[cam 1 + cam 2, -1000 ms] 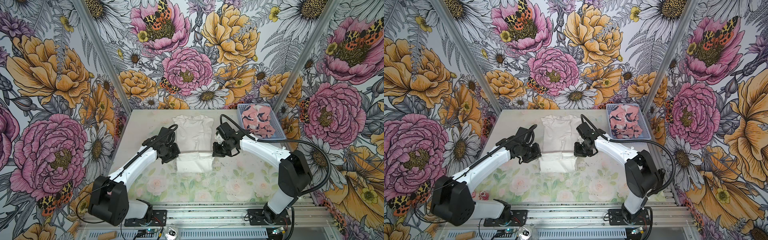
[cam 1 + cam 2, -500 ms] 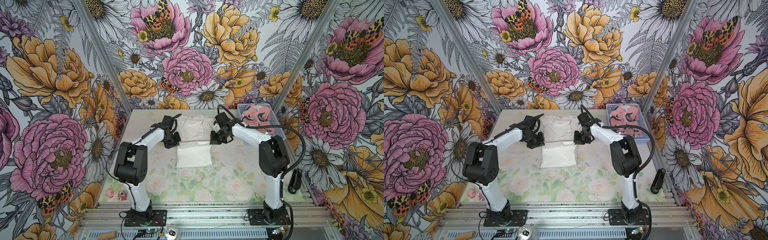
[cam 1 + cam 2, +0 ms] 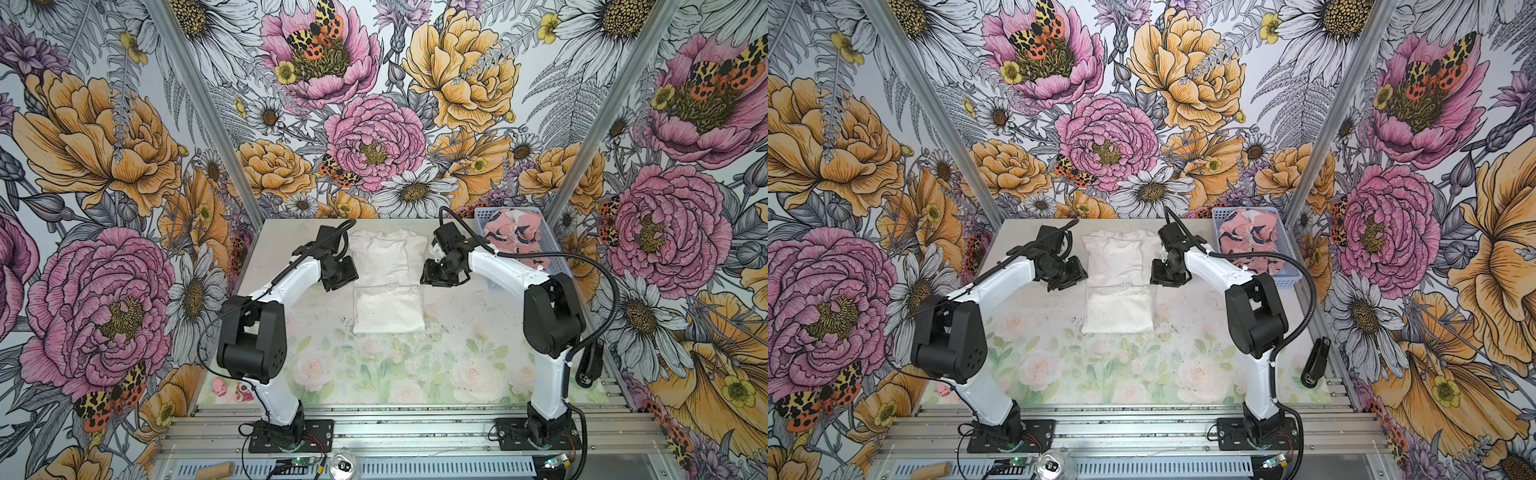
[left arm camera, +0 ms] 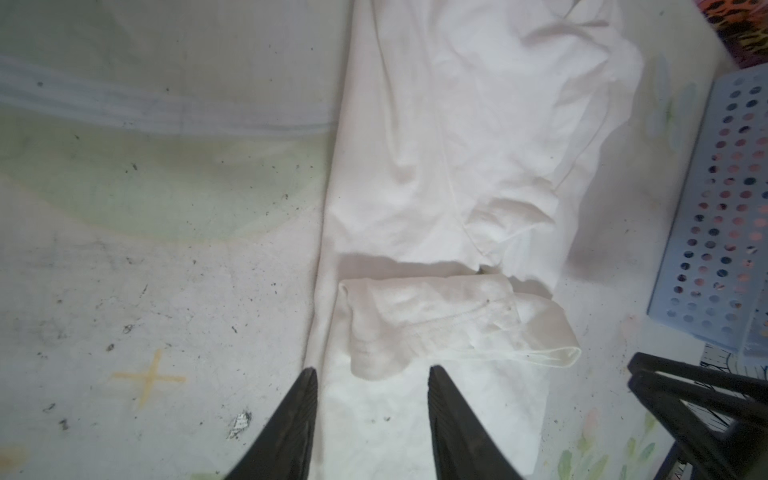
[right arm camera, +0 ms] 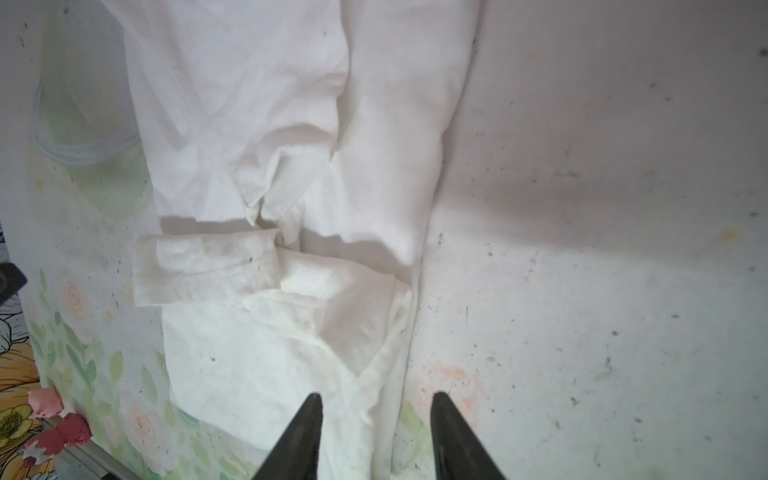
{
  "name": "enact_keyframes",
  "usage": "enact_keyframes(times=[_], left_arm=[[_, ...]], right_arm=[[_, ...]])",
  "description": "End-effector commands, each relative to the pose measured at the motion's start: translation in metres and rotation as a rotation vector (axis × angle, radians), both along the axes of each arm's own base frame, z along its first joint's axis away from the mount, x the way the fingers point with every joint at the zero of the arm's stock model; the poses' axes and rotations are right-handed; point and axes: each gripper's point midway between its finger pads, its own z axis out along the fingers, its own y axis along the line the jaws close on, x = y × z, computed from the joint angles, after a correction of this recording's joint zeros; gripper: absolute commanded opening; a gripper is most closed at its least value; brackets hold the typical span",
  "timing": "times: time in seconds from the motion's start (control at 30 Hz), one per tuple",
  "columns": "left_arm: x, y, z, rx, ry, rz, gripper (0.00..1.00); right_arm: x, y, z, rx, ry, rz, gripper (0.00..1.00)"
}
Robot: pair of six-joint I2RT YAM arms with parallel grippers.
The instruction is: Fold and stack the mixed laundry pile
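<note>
The white garment (image 3: 386,278) (image 3: 1119,282) lies flat at the back middle of the table, its near half folded into a thicker rectangle. My left gripper (image 3: 338,272) (image 4: 372,374) hovers open over its left edge. At the right edge my right gripper (image 3: 436,276) (image 5: 376,399) is open too. Neither holds anything. A rolled sleeve (image 4: 428,324) (image 5: 203,270) lies across the garment's middle in both wrist views. The pink garment (image 3: 515,237) (image 3: 1248,239) with navy and white blotches sits crumpled in the basket.
The light blue perforated basket (image 3: 557,266) (image 4: 715,216) stands at the back right corner. Two small pink toys (image 3: 228,388) lie at the near left of the floral table (image 3: 415,374). A black object (image 3: 590,363) leans at the right edge.
Both grippers were shut on the white garment and carried its fold toward the back of the table. They have since opened and let the cloth go.
</note>
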Motion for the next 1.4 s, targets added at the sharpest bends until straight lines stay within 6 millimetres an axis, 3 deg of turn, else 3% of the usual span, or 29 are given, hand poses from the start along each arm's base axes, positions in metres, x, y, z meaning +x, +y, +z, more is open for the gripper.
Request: enact_keyframes(times=[0.0, 0.17, 0.47, 0.6, 0.77, 0.93, 1.03, 1.17, 1.2, 1.37], left_arm=[[-0.029, -0.028, -0.025, -0.018, 0.073, -0.059, 0.44], [-0.045, -0.051, -0.054, -0.036, 0.128, -0.106, 0.42], [-0.007, -0.053, -0.083, -0.022, 0.145, -0.105, 0.41], [0.026, -0.045, -0.077, -0.019, 0.102, -0.081, 0.41], [0.063, -0.031, -0.063, -0.017, 0.044, -0.028, 0.41], [0.079, -0.02, -0.04, -0.007, -0.009, 0.005, 0.42], [0.068, -0.017, -0.023, -0.007, -0.035, 0.005, 0.43], [0.034, -0.021, -0.017, -0.022, -0.02, -0.02, 0.44], [0.024, -0.025, -0.006, -0.031, -0.038, -0.035, 0.44], [-0.025, -0.05, -0.038, -0.029, 0.053, -0.118, 0.44]], right_arm=[[-0.02, 0.022, -0.006, 0.037, 0.019, 0.029, 0.43], [-0.018, 0.036, -0.021, 0.052, 0.024, 0.039, 0.42], [0.019, 0.045, -0.038, 0.057, 0.009, 0.046, 0.4], [0.049, 0.045, -0.035, 0.063, -0.037, 0.03, 0.4], [0.092, 0.045, -0.014, 0.08, -0.135, 0.002, 0.4], [0.111, 0.042, 0.018, 0.093, -0.219, -0.011, 0.41], [0.095, 0.037, 0.032, 0.099, -0.214, -0.006, 0.41], [0.046, 0.034, 0.029, 0.109, -0.137, 0.016, 0.41], [0.033, 0.036, 0.025, 0.11, -0.114, 0.025, 0.41], [-0.025, 0.043, -0.004, 0.114, -0.008, 0.043, 0.4]])
